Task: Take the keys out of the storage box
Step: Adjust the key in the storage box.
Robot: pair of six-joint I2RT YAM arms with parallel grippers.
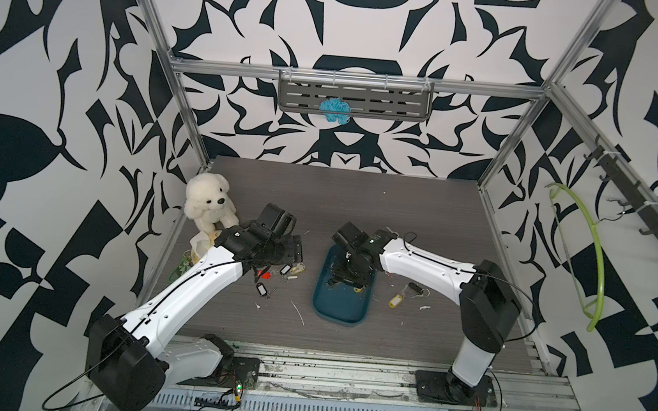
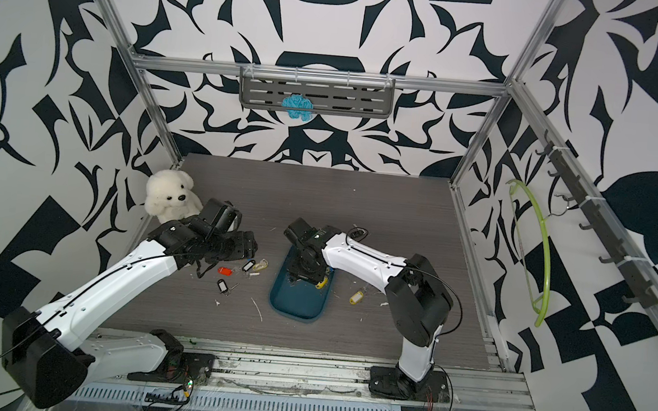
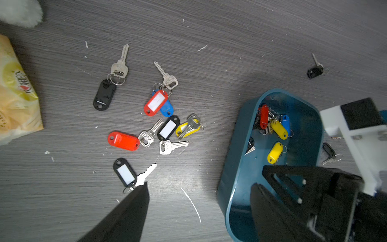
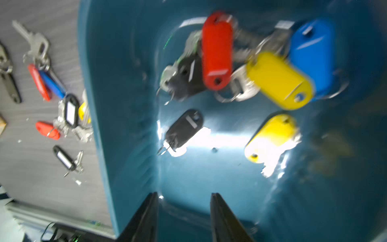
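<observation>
Storage box [image 1: 341, 307]: it sits on the table [image 1: 360, 201] between my two arms. Its near half is bare, so I judge the job roughly half done.
Right gripper [image 4: 184, 196]: low inside the box, jaws apart with nothing between them, pointed at what remains.
Left gripper [image 3: 203, 180]: spread wide and empty, hovering just left of the box, with both fingers clear of its wall.
Keys out [image 3: 168, 127]: a loose scatter left of the box. A yellow-tagged one [image 1: 395, 299] and a black-tagged one [image 1: 415, 289] lie right of it.
Keys in the box [image 4: 243, 83]: red, black, yellow and blue tags are bunched in the far half. A lone black tag [image 4: 185, 127] and a lone yellow tag [image 4: 272, 136] lie between the bunch and my jaws.
In the way: the bunch overlaps, so I expect rings to drag their neighbours.
Around: plush bear [image 1: 207, 204] at far left, yellow packet [image 3: 16, 90] beside it, white scraps [image 3: 191, 204] across the table.
</observation>
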